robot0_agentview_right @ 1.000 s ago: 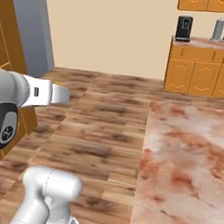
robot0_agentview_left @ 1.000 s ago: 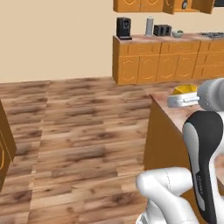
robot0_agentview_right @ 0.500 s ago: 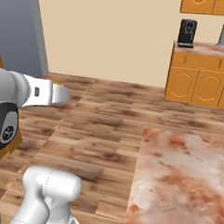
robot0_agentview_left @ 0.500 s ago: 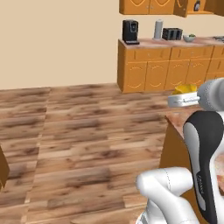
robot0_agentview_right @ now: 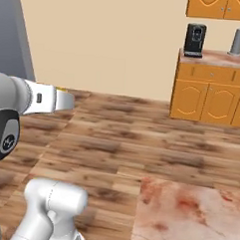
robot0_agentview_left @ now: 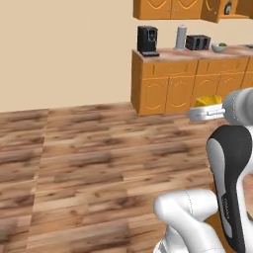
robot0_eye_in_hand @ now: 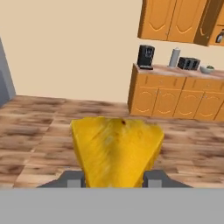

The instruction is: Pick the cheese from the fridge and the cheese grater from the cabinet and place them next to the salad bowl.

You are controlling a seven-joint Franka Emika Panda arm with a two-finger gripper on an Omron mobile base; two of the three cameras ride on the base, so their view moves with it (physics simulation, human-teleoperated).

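The cheese (robot0_eye_in_hand: 117, 151), a yellow-orange wedge, sits clamped in the pincer (robot0_eye_in_hand: 114, 178), its lower edge gripped from both sides by the dark fingertips (robot0_eye_in_hand: 73, 178), held up in the air well above the wooden floor (robot0_agentview_left: 89, 163). In the left base view a sliver of the yellow block shows just beyond the white hand.

Over the last second the whole scene has slid across both base views: the far run of orange base cabinets (robot0_agentview_left: 170, 91) with its worktop (robot0_agentview_left: 192, 53) has moved lower in both views and grown closer, while the arm's pose and the grip on the wedge look unchanged. That reads as the base driving, not the things moving.

On that worktop stand a black coffee machine (robot0_agentview_left: 147, 40), a grey canister (robot0_agentview_left: 181, 37), a black toaster (robot0_agentview_left: 198, 42) and the salad bowl (robot0_agentview_left: 219, 47). The carry is probably heading there; the grater is not yet fetched.
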